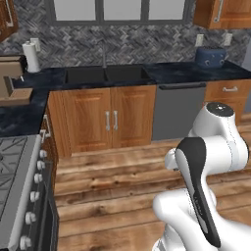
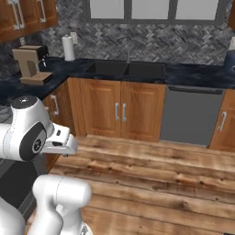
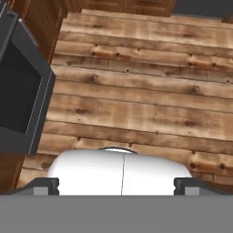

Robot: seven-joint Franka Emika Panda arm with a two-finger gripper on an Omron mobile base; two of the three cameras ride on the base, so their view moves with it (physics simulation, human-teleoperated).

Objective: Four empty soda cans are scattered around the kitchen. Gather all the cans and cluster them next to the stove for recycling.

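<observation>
The soda cans are out of view. The stove (image 1: pixel 13 181), silver with dark grates and a row of front knobs, stands at the lower left of the left base view. Its dark oven front (image 3: pixel 18 95) runs along the left edge of the hand view. My gripper (image 3: pixel 116 185) points down at the wood plank floor just to the right of that oven front. It is open, the two dark fingertips (image 3: pixel 45 185) stand far apart, and nothing is between them. The arm is folded close above the base.
A black countertop (image 1: pixel 19 117) wraps the corner behind the stove. On it are a sink (image 1: pixel 105 74), a paper towel roll (image 1: pixel 32 56), a coffee machine (image 2: pixel 30 64) and a blue toaster (image 1: pixel 211 56). A grey dishwasher (image 1: pixel 177 110) sits among wooden cabinets. Open floor (image 2: pixel 151 174) lies ahead.
</observation>
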